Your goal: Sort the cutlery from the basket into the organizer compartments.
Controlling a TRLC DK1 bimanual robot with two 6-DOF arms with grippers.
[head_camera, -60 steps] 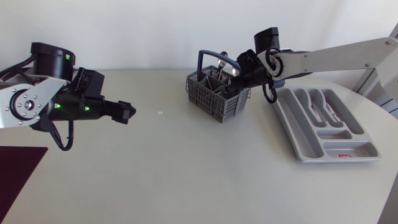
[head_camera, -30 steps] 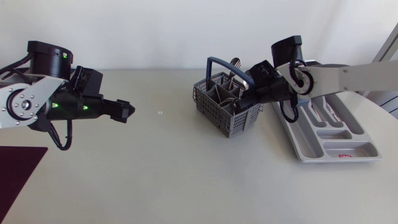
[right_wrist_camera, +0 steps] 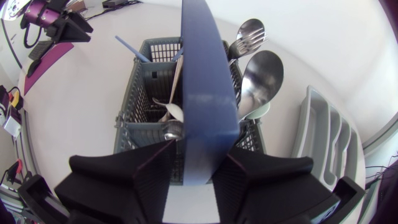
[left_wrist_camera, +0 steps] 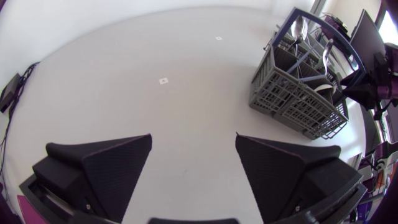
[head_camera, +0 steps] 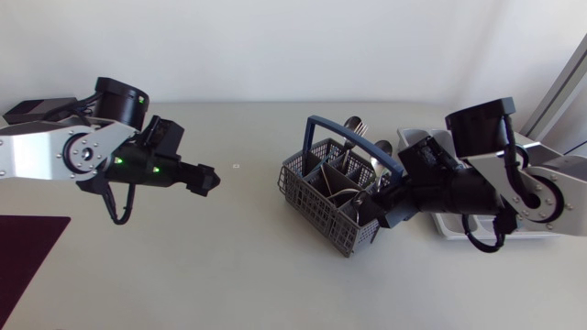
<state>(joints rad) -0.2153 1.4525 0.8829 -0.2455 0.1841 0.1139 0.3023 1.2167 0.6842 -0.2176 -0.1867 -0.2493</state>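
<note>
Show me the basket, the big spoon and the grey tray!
basket (head_camera: 316,206): head view, grey mesh side wall.
big spoon (right_wrist_camera: 261,71): right wrist view, shiny bowl.
grey tray (right_wrist_camera: 322,134): right wrist view, a bare compartment.

a grey mesh basket (head_camera: 316,206) with a dark blue handle (head_camera: 353,139) sits skewed on the worktop near the middle; whether it rests flat is unclear. the right arm's jaws pinch the handle from both sides. steel spoons (right_wrist_camera: 261,71) and a fork (right_wrist_camera: 245,34) stand heads up in its far compartments, and a thin blue stick (right_wrist_camera: 127,46) leans out of one corner. the light grey organizer (right_wrist_camera: 323,134), with long compartments, lies just beside the basket.
</note>
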